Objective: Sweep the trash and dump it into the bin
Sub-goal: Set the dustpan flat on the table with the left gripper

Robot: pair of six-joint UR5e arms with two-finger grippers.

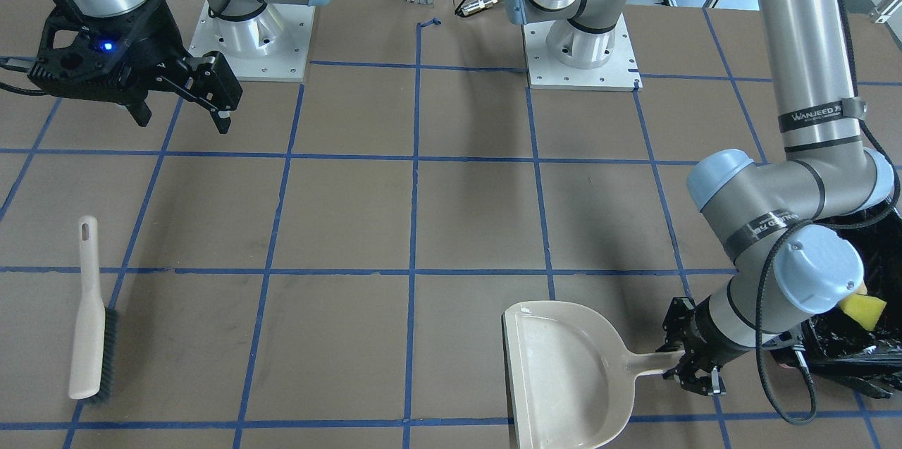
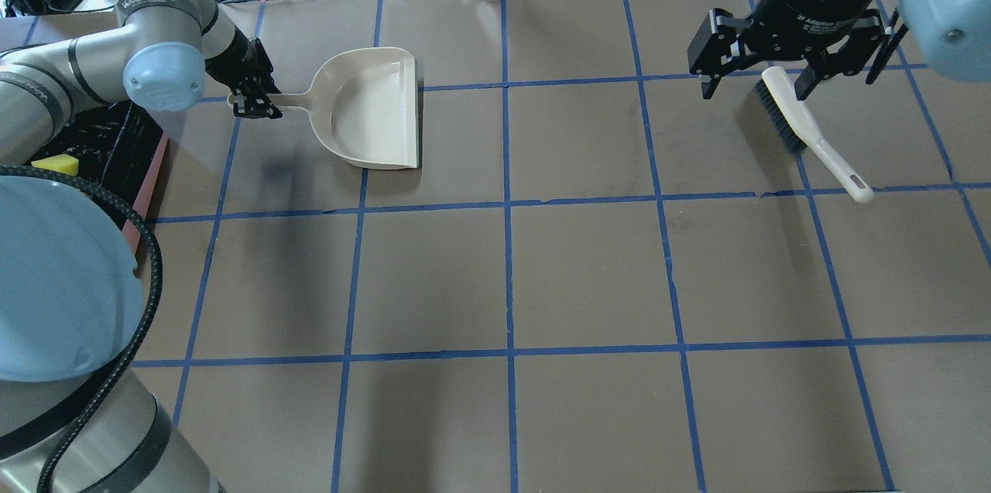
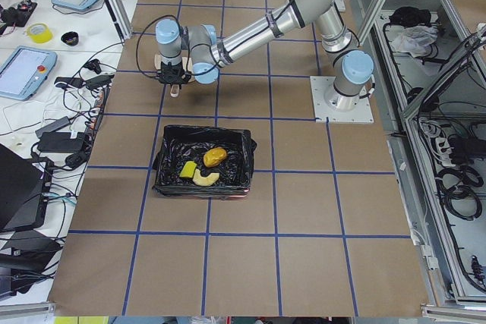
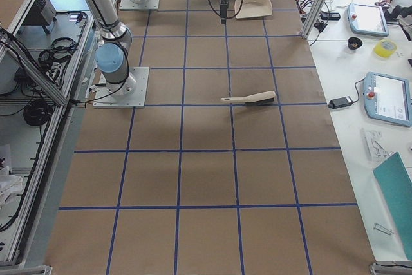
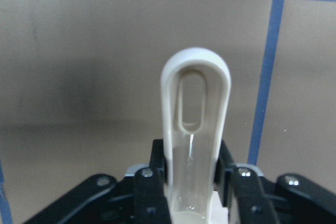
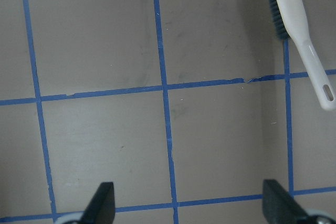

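The trash lies in the bin point(image 3: 168, 144), a pink-sided box with a black bag: a golden-brown oval point(image 3: 215, 156), a yellow wedge point(image 3: 187, 168) and a croissant shape point(image 3: 203, 178). The wedge also shows in the front view point(image 1: 863, 309) and overhead view point(image 2: 56, 165). My left gripper point(image 1: 694, 364) is shut on the handle point(image 5: 195, 119) of the empty beige dustpan point(image 2: 372, 106), which is held just above the table beside the bin. My right gripper point(image 2: 755, 87) is open and empty, raised above the table. The brush point(image 2: 805, 125) lies on the table below it.
The brush point(image 1: 90, 322) lies alone near the table's operator-side edge, on my right. The bin point(image 2: 151, 176) stands at the table's left end, partly hidden by my left arm. Blue tape lines grid the brown table. Both arm bases point(image 1: 254, 40) sit at the robot-side edge.
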